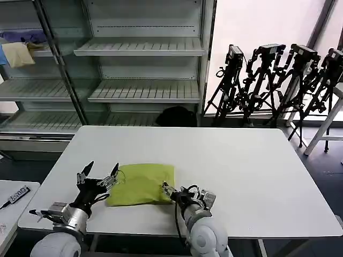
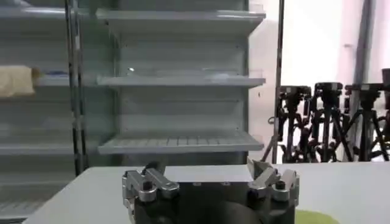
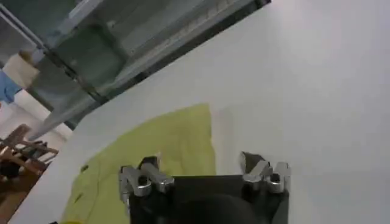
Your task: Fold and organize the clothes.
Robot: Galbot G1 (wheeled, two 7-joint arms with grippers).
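With the T-shirt (image 1: 142, 183) folded on the near-left part of the surface (image 1: 241, 160) and my left tool (image 1: 99, 175) and right tool (image 1: 170, 191) both wide and empty beside it, a careless nudge could undo the fold.

**Folded T-shirt partly hidden and cut off**

In the head view, the right gripper (image 1: 167, 188) covered the near right corner of the lime T-shirt (image 1: 142, 183). The left wrist view cut the shirt (image 2: 311, 218) to a sliver at the frame edge. Its printed side could not be seen.
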